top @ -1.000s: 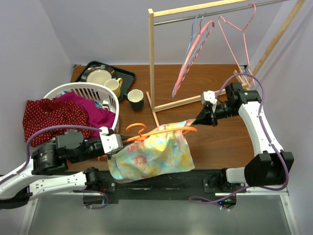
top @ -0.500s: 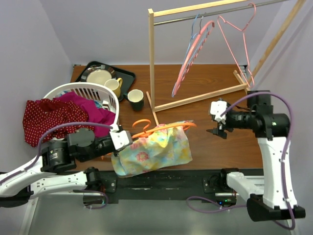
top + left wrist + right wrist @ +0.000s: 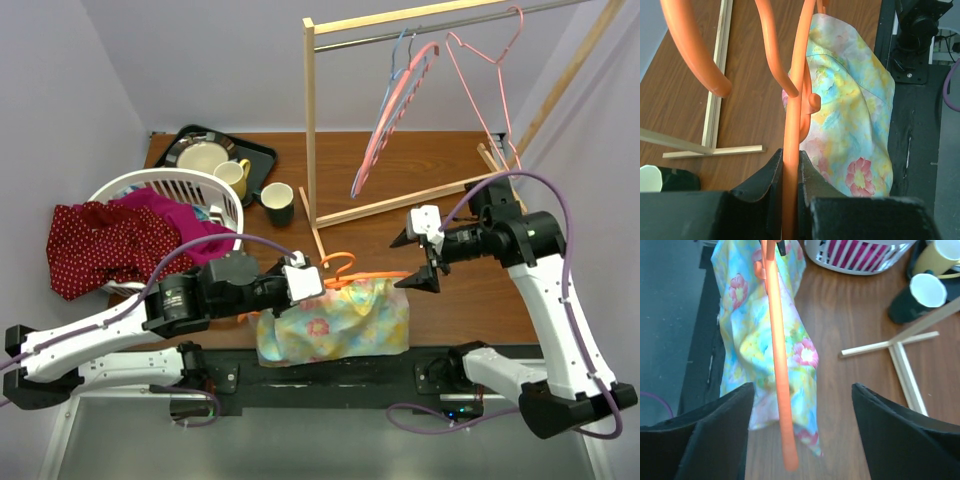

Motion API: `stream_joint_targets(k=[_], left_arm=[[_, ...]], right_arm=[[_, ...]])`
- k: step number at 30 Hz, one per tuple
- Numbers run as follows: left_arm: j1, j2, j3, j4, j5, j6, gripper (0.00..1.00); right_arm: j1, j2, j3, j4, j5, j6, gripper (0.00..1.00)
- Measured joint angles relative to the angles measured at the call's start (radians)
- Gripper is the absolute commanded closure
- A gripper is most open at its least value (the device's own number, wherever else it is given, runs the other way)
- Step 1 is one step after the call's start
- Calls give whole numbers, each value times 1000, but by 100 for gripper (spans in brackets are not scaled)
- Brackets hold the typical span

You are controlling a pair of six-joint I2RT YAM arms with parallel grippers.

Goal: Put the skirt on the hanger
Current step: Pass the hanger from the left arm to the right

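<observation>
Left gripper is clamped on the orange hanger; from my left wrist feed the two dark fingers press the hanger's straight arm from either side, close below the hook; right gripper stands wide apart with nothing in it, just beyond the hanger's far tip; on the right wrist feed the orange arm ends between the spread black fingers and touches neither of them.

Floral skirt hangs under the hanger at the near edge of the table, its lower part over the black base rail; from above, its top edge runs along the hanger's arm; whether the arm sits inside the waist I cannot tell; the left wrist feed shows the pastel cloth to the right of the hanger, and the right wrist feed shows it bunched beneath and beside the orange arm.

Behind my left arm sits the white laundry basket with a magenta garment in it and a red dotted one draped over its side; a dark cup stands right of it and a yellow mug at its back right, next to a black tray; the wooden rack at the back carries a pink hanger and a wire one.
</observation>
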Motion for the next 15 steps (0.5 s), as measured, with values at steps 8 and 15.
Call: stream_joint_targets(k=[8, 15], left_arm=[[0, 18, 0, 87, 7, 18, 100], [-3, 33, -27, 168, -45, 16, 42]], right_arm=[[10, -18, -148, -4, 18, -8, 100], [9, -101, -140, 0, 142, 107, 100]])
